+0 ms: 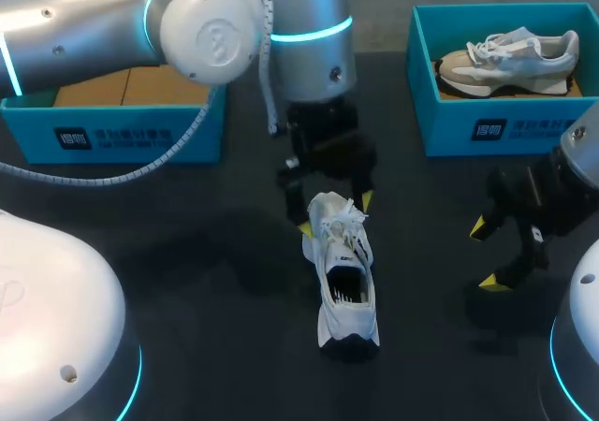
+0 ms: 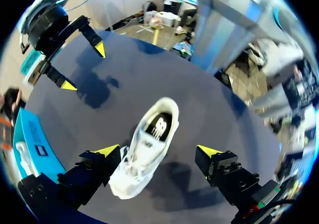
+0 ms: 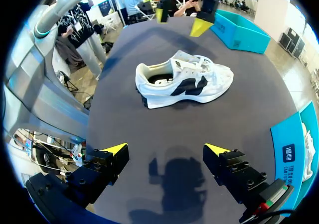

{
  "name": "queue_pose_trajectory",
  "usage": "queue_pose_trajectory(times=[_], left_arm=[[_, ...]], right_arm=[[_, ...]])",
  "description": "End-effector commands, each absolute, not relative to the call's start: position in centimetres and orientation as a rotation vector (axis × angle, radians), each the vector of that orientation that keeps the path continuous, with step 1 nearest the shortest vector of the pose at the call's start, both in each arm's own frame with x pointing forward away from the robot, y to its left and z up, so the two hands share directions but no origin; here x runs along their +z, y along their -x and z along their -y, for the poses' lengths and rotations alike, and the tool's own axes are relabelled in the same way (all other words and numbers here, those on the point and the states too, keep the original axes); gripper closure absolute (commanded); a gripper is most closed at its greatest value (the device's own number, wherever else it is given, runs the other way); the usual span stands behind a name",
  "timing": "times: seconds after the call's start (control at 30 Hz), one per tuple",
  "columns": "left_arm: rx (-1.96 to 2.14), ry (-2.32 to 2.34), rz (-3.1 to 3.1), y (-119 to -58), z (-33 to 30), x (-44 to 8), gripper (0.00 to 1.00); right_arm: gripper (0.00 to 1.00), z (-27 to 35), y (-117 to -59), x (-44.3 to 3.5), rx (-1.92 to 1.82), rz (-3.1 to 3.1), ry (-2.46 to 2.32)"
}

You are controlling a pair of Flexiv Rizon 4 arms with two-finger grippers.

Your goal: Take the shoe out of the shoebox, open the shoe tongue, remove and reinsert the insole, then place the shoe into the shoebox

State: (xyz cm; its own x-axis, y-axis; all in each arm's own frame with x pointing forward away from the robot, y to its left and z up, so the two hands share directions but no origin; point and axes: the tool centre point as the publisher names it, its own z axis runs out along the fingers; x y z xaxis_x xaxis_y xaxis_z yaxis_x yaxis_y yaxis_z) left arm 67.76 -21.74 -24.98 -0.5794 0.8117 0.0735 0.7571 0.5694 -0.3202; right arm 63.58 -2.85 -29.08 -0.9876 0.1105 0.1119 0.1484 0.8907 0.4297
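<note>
White lace-up sneaker with a dark side mark [image 1: 343, 271] is standing upright on its sole in the middle of the dark counter [image 1: 187, 253], outside both boxes. Its heel is pointing toward the near edge and its toe toward the far one. Through the opening, the insole is showing inside the shoe.

The left arm's fingers [image 1: 334, 213] are hanging over the laced toe end, spread wide and gripping nothing. In the left wrist view one yellow tip is sitting just beside the laces while the other is standing well apart from the shoe's far side. The right arm's fingers [image 1: 485, 254] are hovering above bare counter to the right of the sneaker, also spread wide and holding nothing.

A teal cardboard shoebox with a brown inside [image 1: 112, 131] is sitting at the far left. A second teal shoebox [image 1: 487, 131] is sitting at the far right, with a beige-and-white sneaker [image 1: 510, 61] lying in it.
</note>
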Motion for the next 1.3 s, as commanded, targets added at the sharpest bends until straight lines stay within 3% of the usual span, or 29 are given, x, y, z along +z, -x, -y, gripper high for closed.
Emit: queue_pose_trajectory(times=[0.03, 0.43, 1.3], left_arm=[[0.220, 0.720, 2.812, -65.1, 22.3, -24.8, 0.00], [0.329, 0.154, 2.848, -62.7, 21.8, -26.3, 0.00], [0.238, 0.100, 2.887, -60.2, 24.2, -32.1, 0.00]], right_arm=[[0.00, 2.8, -63.4, -29.1, -0.681, 2.976, 0.207], [0.00, 2.8, -63.4, -29.1, -0.681, 2.976, 0.207], [0.00, 2.8, -63.4, -29.1, -0.681, 2.976, 0.207]])
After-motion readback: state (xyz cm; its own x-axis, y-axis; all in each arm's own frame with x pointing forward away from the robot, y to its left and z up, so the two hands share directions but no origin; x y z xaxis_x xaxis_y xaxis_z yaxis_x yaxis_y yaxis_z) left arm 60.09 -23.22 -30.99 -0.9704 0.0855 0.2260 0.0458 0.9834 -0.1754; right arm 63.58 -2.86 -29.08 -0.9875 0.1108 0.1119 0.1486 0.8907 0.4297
